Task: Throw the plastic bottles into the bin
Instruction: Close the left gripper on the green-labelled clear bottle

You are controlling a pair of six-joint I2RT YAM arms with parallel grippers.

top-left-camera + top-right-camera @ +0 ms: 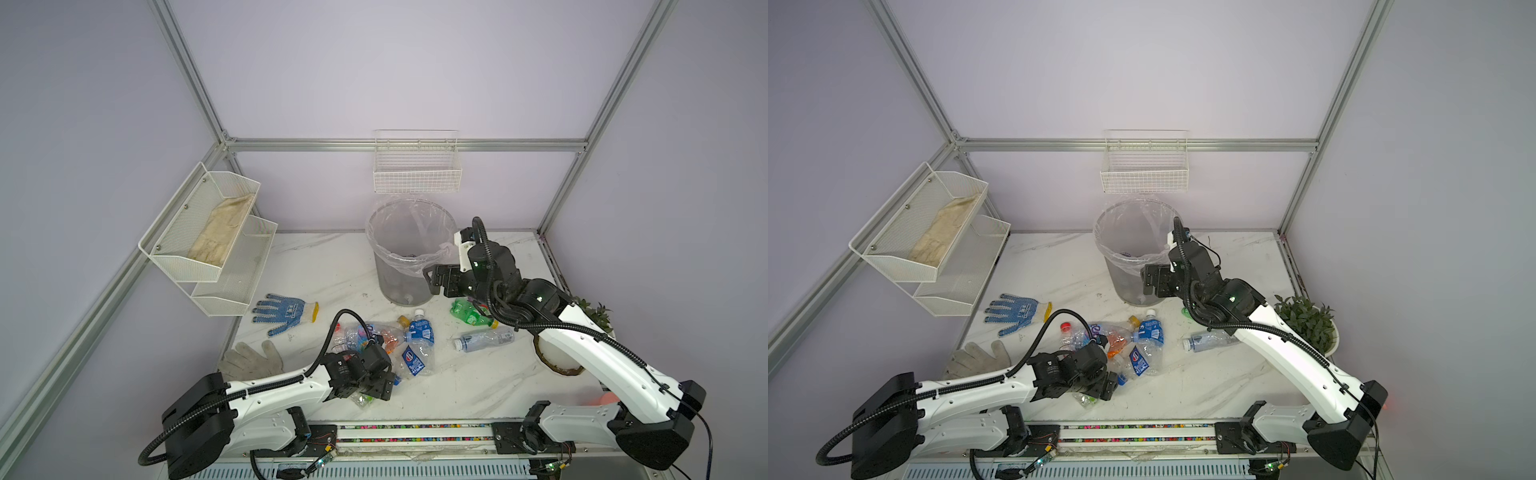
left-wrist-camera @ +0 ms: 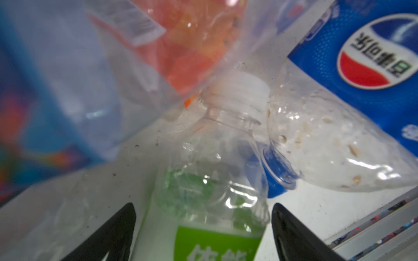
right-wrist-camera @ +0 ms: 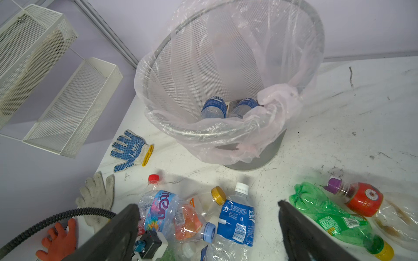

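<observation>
Plastic bottles (image 1: pixel 415 338) lie mostly in a loose heap on the table (image 1: pixel 478 386), on the robot's side of the bin (image 1: pixel 395 282) and near its foot. Two blue-labelled bottles (image 3: pixel 213 108) are already inside it. The left gripper (image 2: pixel 203 204) is down at the edge of the heap farthest from the bin. Its jaws are spread on either side of a green-labelled bottle (image 2: pixel 210 162) with a white cap. One finger sits close against the bottle's wall and a sliver of table shows at the other, so nothing is clamped yet. The right gripper (image 3: pixel 208 203) hangs empty with its jaws wide, just beside the bin's rim on its robot-ward side.

The step in hand looks like the grasp on that green-labelled bottle. Its cap is tucked under the edge of a crushed orange bottle (image 2: pixel 187 45), and a clear bottle with a blue cap (image 2: pixel 273 174) lies just beside its shoulder. A good close would land on the label band and squeeze gently, since thin plastic buckles and can slip out. Drawing the bottle back, away from the bin, before lifting should free the cap without dragging the neighbours. The carry then has to clear the rim and the clear liner (image 3: pixel 273 99), and the right arm should give way first.
</observation>
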